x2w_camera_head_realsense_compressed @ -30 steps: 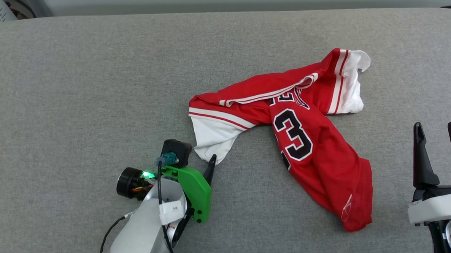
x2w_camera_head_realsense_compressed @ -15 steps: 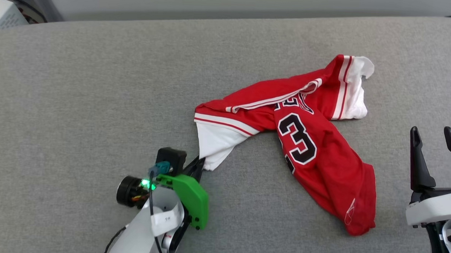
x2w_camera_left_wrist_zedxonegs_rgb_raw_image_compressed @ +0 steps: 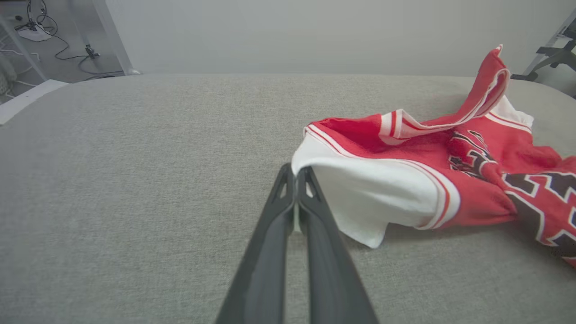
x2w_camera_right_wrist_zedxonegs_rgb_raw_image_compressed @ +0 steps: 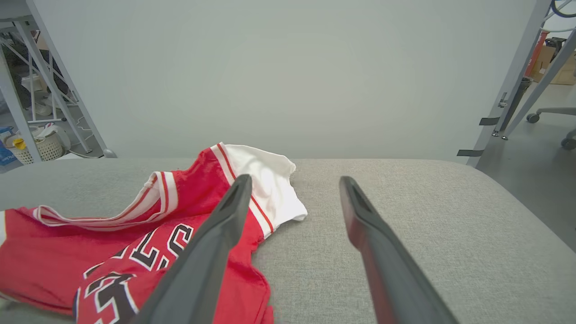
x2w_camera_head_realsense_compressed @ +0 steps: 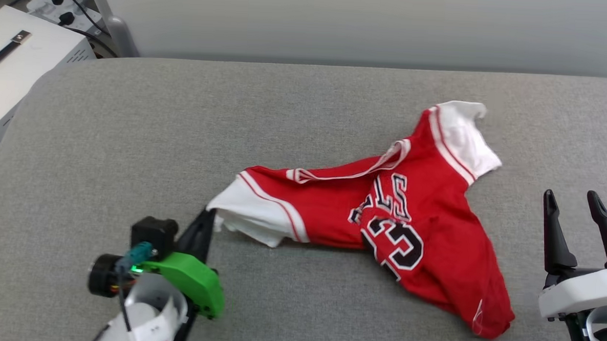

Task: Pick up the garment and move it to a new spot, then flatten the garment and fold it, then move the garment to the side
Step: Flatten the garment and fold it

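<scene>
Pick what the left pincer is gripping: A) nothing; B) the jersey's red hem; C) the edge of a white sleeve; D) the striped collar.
C: the left pincer is shut on the edge of the white sleeve, as the left wrist view shows.

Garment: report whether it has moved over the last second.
Yes. The camera tilted too, but the garment now stretches further left across the table: the left gripper, shut on its white sleeve, dragged that end left.
</scene>
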Controlling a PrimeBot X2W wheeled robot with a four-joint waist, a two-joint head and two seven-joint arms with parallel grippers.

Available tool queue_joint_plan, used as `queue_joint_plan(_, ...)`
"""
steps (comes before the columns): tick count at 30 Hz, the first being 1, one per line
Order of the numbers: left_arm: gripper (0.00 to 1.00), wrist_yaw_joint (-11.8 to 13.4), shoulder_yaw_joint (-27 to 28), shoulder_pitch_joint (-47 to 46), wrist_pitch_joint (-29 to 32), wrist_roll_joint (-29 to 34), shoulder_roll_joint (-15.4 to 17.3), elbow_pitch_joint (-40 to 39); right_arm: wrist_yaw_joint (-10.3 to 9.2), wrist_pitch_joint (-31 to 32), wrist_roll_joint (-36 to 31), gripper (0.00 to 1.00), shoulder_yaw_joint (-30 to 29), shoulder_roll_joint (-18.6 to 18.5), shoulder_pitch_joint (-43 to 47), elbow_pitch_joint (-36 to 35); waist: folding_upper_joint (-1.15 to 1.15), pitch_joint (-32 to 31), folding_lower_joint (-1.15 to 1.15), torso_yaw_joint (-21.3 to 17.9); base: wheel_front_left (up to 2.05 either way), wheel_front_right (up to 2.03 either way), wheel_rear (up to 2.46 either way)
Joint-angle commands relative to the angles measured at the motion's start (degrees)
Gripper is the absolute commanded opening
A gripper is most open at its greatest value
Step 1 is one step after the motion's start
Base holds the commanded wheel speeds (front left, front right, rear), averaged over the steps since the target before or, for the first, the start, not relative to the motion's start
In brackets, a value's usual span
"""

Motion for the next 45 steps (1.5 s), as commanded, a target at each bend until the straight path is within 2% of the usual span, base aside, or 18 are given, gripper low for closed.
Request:
queue_joint_plan(1,0.0,0.7,0.91,0.35,0.38,0.05,1.43,-0.93,-0.04,0.23,-0.29,1.0,0.19,0.19,0.58,0.15,0.61,-0.37,0.0,0.38,0.0,0.0,0.0)
queue_joint_plan(6,0.0,0.64,3.38,-2.84,2.17,-0.46,4.88,-1.49,-0.04,1.05,-0.37,1.0,0.35,0.41,-0.04,0.2,0.61,1.2,0.0,-0.51,0.0,0.0,0.0)
queue_joint_plan(12,0.0,-0.03,5.25,-8.7,5.16,-1.5,7.75,5.2,-0.04,1.99,-0.73,1.0,0.88,0.69,-1.59,1.14,0.61,3.71,0.0,-1.27,0.0,0.0,0.0)
queue_joint_plan(13,0.4,-0.45,4.71,-9.38,6.7,-1.22,8.44,7.24,-0.04,2.19,-0.77,1.0,1.07,0.72,-1.82,1.41,0.61,4.09,0.0,-1.32,0.0,0.0,0.0)
queue_joint_plan(14,0.87,-0.48,4.63,-10.02,7.33,-1.16,8.73,8.62,-0.04,2.35,-0.8,1.0,1.26,0.7,-2.0,1.59,0.61,4.39,0.0,-1.31,0.0,0.0,0.0)
queue_joint_plan(15,1.0,-0.12,4.94,-10.74,7.47,-1.38,8.66,10.17,-0.04,2.51,-0.8,1.0,1.46,0.68,-2.21,1.84,0.61,4.63,0.0,-1.24,0.0,0.0,0.0)
queue_joint_plan(18,1.0,0.14,4.48,-11.84,6.94,-0.76,8.77,13.7,-0.04,2.66,-0.82,1.0,1.66,0.56,-2.67,2.52,0.61,5.0,0.0,-0.88,0.0,0.0,0.0)
queue_joint_plan(22,1.0,0.46,4.22,-12.66,2.32,-0.51,7.36,15.58,-0.04,3.09,-0.8,1.0,1.26,0.0,-2.98,3.1,0.61,4.65,0.0,0.43,0.0,0.0,0.0)
queue_joint_plan(30,1.0,1.29,3.08,-11.43,-9.31,0.76,3.94,11.82,-0.04,7.03,-0.13,1.0,3.17,-3.84,-4.12,2.35,0.61,2.67,0.0,4.9,0.0,0.0,0.0)
queue_joint_plan(34,1.0,1.38,1.99,-9.19,-11.37,1.78,2.27,6.61,-0.04,13.24,0.34,1.0,6.43,-7.66,-6.42,2.59,0.61,2.64,0.0,7.74,0.0,0.0,0.0)
queue_joint_plan(38,1.0,1.83,1.33,-6.33,-11.94,2.75,0.77,0.87,-0.04,22.08,2.93,1.0,10.36,-11.51,-10.33,3.89,0.61,3.43,0.0,10.35,0.0,0.0,0.0)
queue_joint_plan(45,1.0,1.6,-0.51,-3.37,-12.07,4.18,-1.24,-4.01,-0.04,36.48,6.78,1.0,15.2,-17.8,-18.72,11.32,0.61,6.18,0.0,14.87,0.0,0.0,0.0)
